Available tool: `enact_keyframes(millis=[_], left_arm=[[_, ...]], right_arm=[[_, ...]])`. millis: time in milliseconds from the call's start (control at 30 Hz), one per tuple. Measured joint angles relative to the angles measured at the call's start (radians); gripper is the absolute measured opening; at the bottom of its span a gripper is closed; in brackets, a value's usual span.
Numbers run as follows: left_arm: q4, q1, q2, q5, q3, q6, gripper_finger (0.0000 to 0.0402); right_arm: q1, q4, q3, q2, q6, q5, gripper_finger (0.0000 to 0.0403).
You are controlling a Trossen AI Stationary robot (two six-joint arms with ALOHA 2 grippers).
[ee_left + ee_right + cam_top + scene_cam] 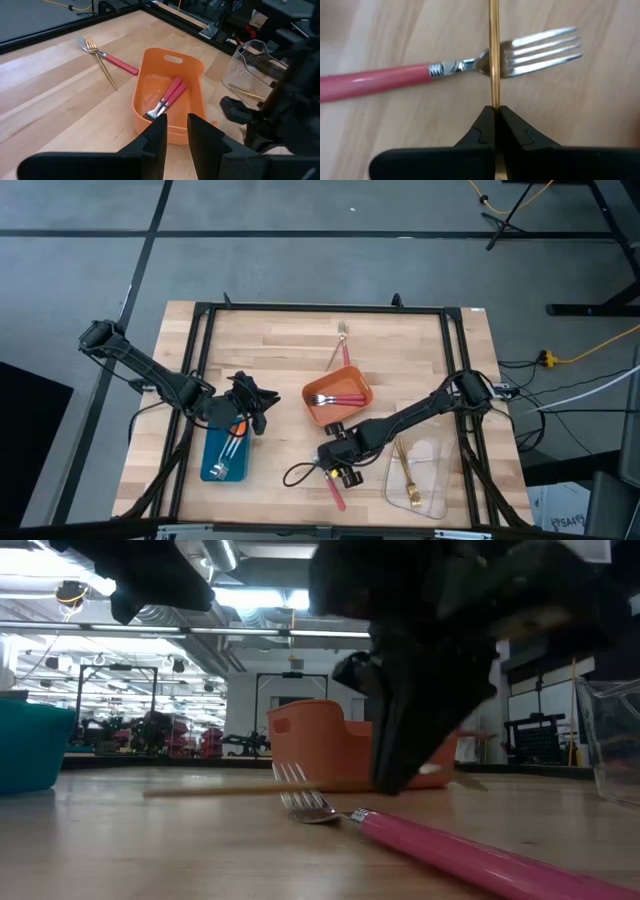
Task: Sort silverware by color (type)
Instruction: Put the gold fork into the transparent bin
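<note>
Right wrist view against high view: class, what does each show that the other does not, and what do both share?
Only the right wrist view shows the right pincer shut on a gold fork lying across a pink fork's neck. Only the high view shows the orange tray, blue tray, clear tray and left pincer over the blue tray. Both show the wooden table.
</note>
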Motion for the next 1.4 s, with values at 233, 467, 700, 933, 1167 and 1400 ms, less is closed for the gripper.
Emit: enact_keyframes(millis=[233,467,700,933,1167,1400], left_arm=[[-0.002,0.000,0.000,0.000,0.000,0.000,0.0070],[-0.002,0.000,0.000,0.000,0.000,0.025,0.0070],[-0.002,0.000,0.000,0.000,0.000,0.025,0.0070],[-0.003,0.000,0.000,0.000,0.000,0.026,0.0070],[-0.010,0.000,0.000,0.000,0.000,0.026,0.0070],[-0.016,0.000,0.000,0.000,0.000,0.026,0.0070]], right_arm=[[0.000,-0.164,0.137,0.000,0.000,0.000,0.0001],[0.001,-0.322,0.288,-0.004,0.000,0.000,0.0000],[0.021,-0.507,0.416,-0.004,0.013,0.047,0.0000],[0.057,-0.677,0.494,-0.015,0.082,0.126,0.0000],[0.114,-0.761,0.498,-0.066,0.169,0.147,0.0000],[0.188,-0.828,0.499,-0.117,0.306,0.214,0.0000]])
